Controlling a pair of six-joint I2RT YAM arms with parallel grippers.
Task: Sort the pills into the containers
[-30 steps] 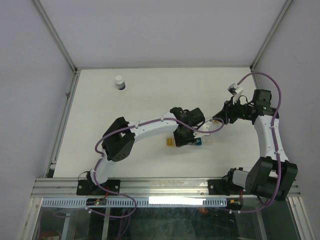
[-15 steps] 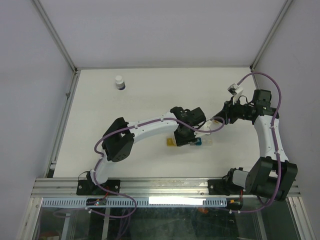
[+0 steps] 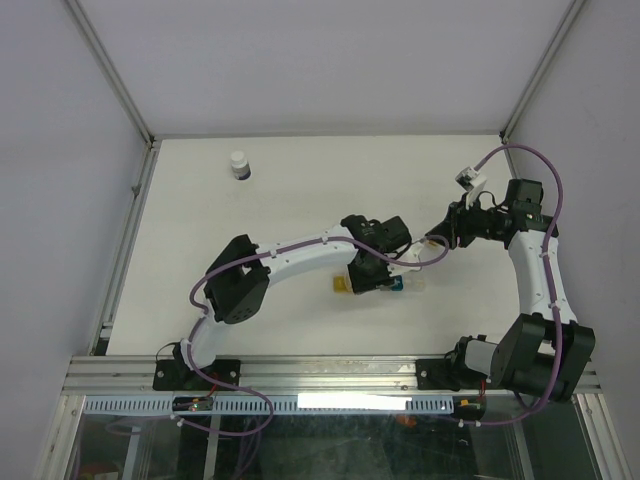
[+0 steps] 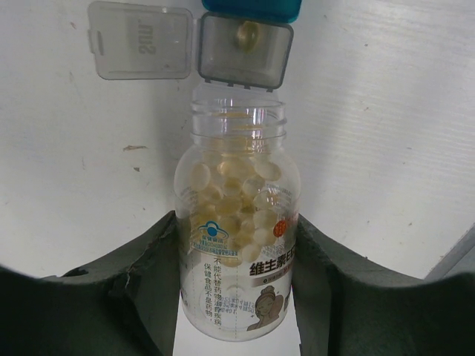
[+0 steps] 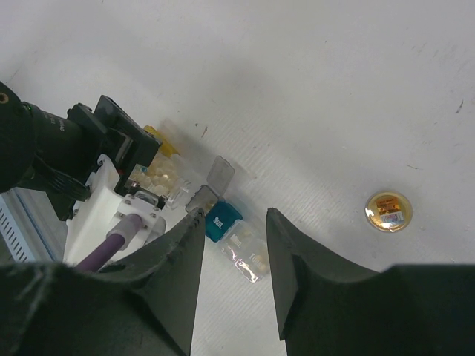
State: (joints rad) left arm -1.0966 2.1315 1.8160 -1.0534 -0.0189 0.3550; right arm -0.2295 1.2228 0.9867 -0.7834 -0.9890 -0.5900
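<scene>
My left gripper (image 4: pixel 237 248) is shut on a clear pill bottle (image 4: pixel 237 185) full of pale yellow pills. The bottle is tipped, its open mouth right at an open grey-clear compartment (image 4: pixel 245 53) with one pill in it. That compartment's lid (image 4: pixel 139 41) is folded open to the left. The teal compartment (image 4: pixel 252 9) adjoins it and also shows in the right wrist view (image 5: pixel 223 220), joined to a clear section (image 5: pixel 249 252) holding pills. The yellow container (image 3: pixel 340 285) lies left of my left gripper (image 3: pixel 372 270). My right gripper (image 5: pixel 234 219) is open and empty, hovering behind the pill box, and shows in the top view (image 3: pixel 440 238).
A white bottle with a dark band (image 3: pixel 238 164) stands at the far left of the table. A round gold cap (image 5: pixel 388 211) lies on the table right of the pill box. The enclosure's metal frame rails run along the table's left and near edges.
</scene>
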